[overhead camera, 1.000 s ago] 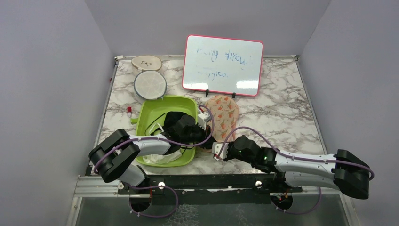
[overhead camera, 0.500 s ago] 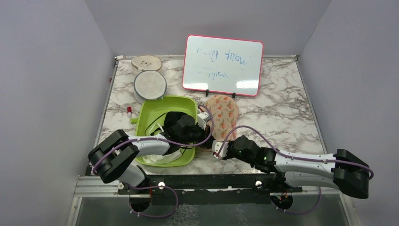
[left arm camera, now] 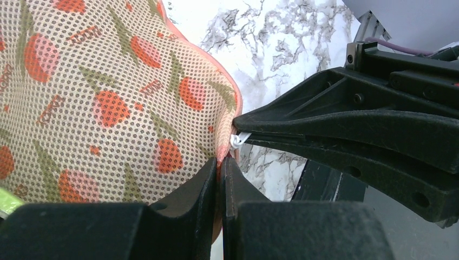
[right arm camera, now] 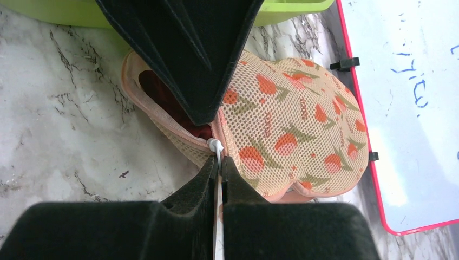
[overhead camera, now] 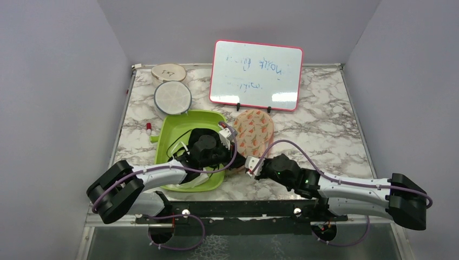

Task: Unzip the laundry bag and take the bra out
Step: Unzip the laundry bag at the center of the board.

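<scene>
The peach laundry bag (overhead camera: 255,129), printed with orange tulip shapes, lies right of the green tub (overhead camera: 184,122). My left gripper (overhead camera: 236,157) is shut on the bag's pink edge seam at its near end (left arm camera: 219,169). My right gripper (overhead camera: 246,164) is shut on the white zipper pull (right arm camera: 215,145), right next to the left fingertips (right arm camera: 200,103). In the right wrist view the bag (right arm camera: 292,124) gapes open along its near-left side, and the dark maroon bra (right arm camera: 162,95) shows inside the slit. The right fingers (left arm camera: 352,124) fill the right side of the left wrist view.
The green tub holds a black garment (overhead camera: 199,135) and white cloth (overhead camera: 187,181). A red-framed whiteboard (overhead camera: 256,74) stands behind the bag. A round white mesh disc (overhead camera: 172,97) and a wooden disc (overhead camera: 168,71) lie at the back left. A small red-tipped marker (overhead camera: 147,128) lies left of the tub.
My left arm has risen a little, drawing the bag's near edge with it. My right gripper has moved slightly away from me with the zipper pull.
</scene>
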Tool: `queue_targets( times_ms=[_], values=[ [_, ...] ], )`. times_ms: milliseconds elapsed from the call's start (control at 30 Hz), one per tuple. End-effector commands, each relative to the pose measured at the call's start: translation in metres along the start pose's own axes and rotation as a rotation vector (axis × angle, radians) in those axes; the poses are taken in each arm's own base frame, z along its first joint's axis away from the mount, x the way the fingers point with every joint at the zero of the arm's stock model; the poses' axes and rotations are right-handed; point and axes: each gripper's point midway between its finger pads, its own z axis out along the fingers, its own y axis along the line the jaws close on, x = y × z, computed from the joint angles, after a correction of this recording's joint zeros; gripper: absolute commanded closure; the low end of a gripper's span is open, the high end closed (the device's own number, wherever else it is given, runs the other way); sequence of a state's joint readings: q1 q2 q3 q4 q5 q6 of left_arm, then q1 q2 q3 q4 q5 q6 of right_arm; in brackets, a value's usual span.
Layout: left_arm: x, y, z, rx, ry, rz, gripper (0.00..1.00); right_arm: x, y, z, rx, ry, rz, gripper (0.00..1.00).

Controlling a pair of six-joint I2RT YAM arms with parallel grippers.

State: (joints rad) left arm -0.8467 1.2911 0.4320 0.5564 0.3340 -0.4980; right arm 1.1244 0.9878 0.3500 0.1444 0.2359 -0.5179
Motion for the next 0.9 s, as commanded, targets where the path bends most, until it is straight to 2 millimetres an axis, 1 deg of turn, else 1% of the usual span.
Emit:
queue_targets(
  times_ms=[0, 100, 133, 300, 433, 533, 567, 600, 633, 733, 800, 867],
  values=[
    [-0.013, 0.005, -0.005, -0.039, -0.066, 0.031, 1.00, 0.030, -0.007, -0.006, 0.049, 0.137, 0.026, 0.99],
    [-0.016, 0.005, -0.005, -0.041, -0.072, 0.033, 1.00, 0.026, -0.012, -0.009, 0.072, 0.118, 0.035, 0.99],
    [-0.015, 0.004, -0.004, -0.035, -0.068, 0.033, 1.00, 0.023, -0.011, -0.009, 0.061, 0.101, 0.024, 0.99],
    [-0.007, 0.001, 0.001, -0.008, -0.027, 0.010, 1.00, 0.006, 0.009, -0.004, -0.068, 0.023, 0.006, 0.99],
    [-0.007, 0.001, 0.002, -0.004, -0.024, 0.008, 1.00, 0.005, 0.015, 0.000, -0.095, 0.032, 0.040, 0.91],
    [-0.009, 0.000, 0.003, -0.002, -0.028, 0.010, 1.00, -0.001, 0.011, 0.001, -0.075, 0.034, 0.117, 0.91],
    [-0.010, 0.000, 0.003, -0.002, -0.028, 0.010, 1.00, -0.004, 0.012, 0.001, -0.080, 0.030, 0.144, 0.93],
    [-0.009, 0.000, 0.003, 0.000, -0.026, 0.010, 1.00, -0.008, 0.015, 0.002, -0.093, 0.020, 0.170, 0.97],
    [-0.010, -0.001, 0.004, 0.000, -0.026, 0.008, 1.00, -0.010, 0.016, 0.003, -0.097, 0.018, 0.203, 0.99],
    [-0.010, -0.001, 0.005, 0.003, -0.022, 0.006, 1.00, -0.023, 0.019, 0.007, -0.134, 0.021, 0.241, 0.99],
    [-0.010, -0.001, 0.006, 0.006, -0.021, 0.007, 1.00, -0.024, 0.008, 0.011, -0.066, 0.060, 0.315, 0.99],
    [-0.010, -0.001, 0.006, 0.006, -0.019, 0.007, 1.00, -0.021, 0.002, 0.014, -0.007, 0.122, 0.418, 0.99]
  ],
)
